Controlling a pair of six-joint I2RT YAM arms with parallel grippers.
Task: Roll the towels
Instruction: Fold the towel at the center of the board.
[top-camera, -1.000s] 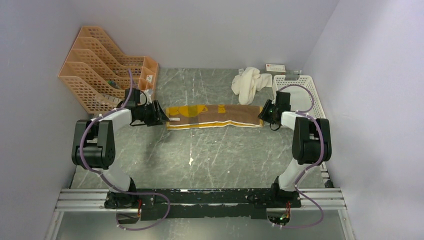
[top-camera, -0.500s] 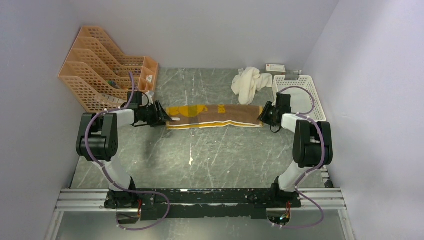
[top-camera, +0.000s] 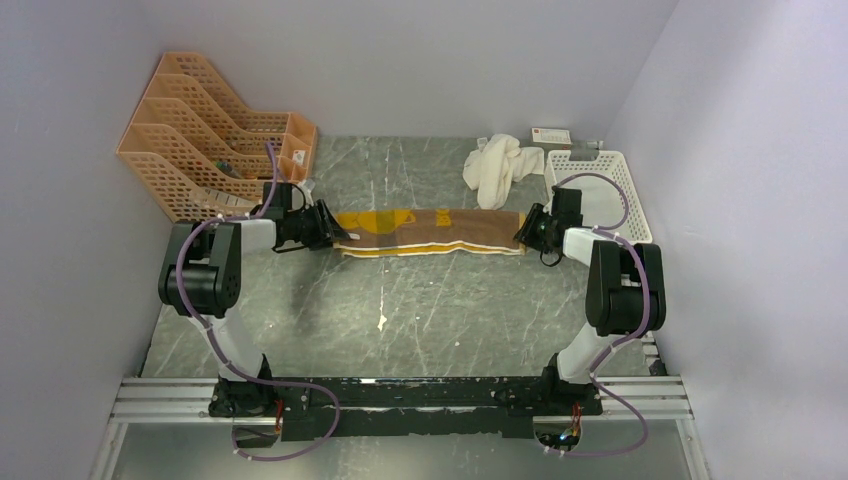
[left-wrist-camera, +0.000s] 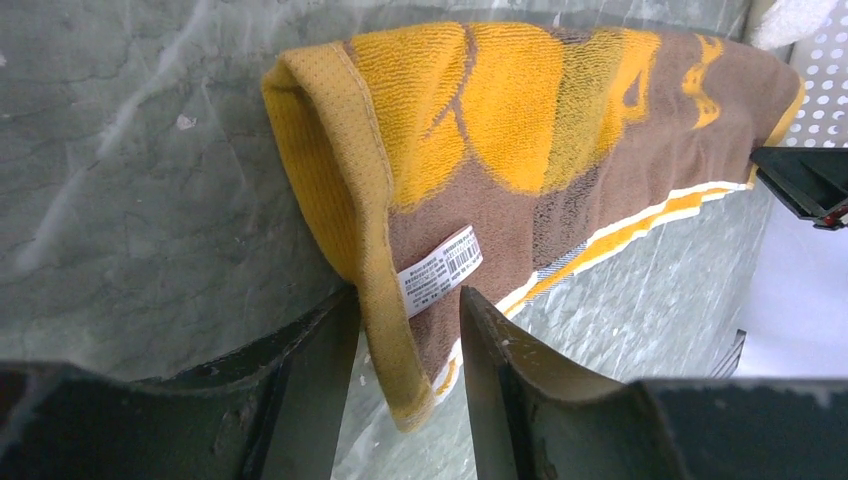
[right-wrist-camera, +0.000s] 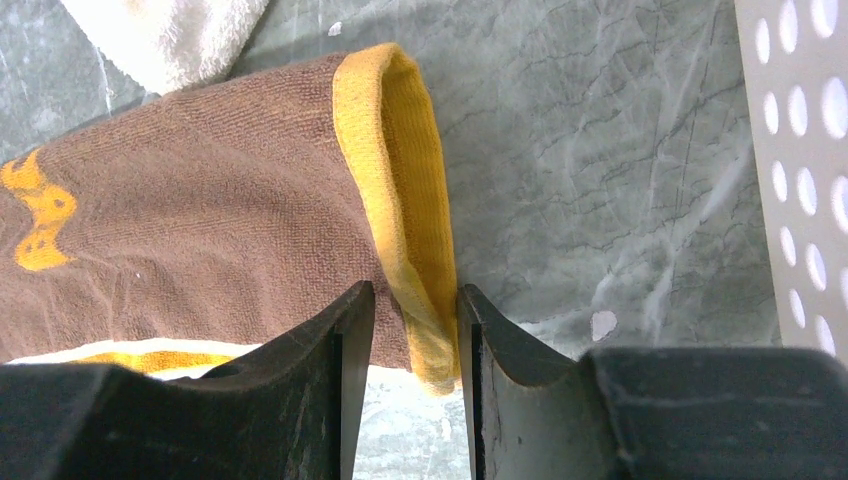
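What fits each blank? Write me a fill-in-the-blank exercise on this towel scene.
The left gripper and the right gripper straddle opposite ____ of the brown and mustard-yellow cloth towel.
The crumpled cream-white cloth towel lies on the ____ arm's side, beside the white perforated plastic basket.
The orange plastic lattice rack stands on the ____ arm's side.
Neither towel is yet ____.
Missing: ends; right; left; rolled.

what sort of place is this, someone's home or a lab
Likely a robot lab test cell, not a home: lilac walls box in a marble-look table, an aluminium rail runs along its near edge, and the brown towel, cream towel, orange file rack and white basket look like staged props.
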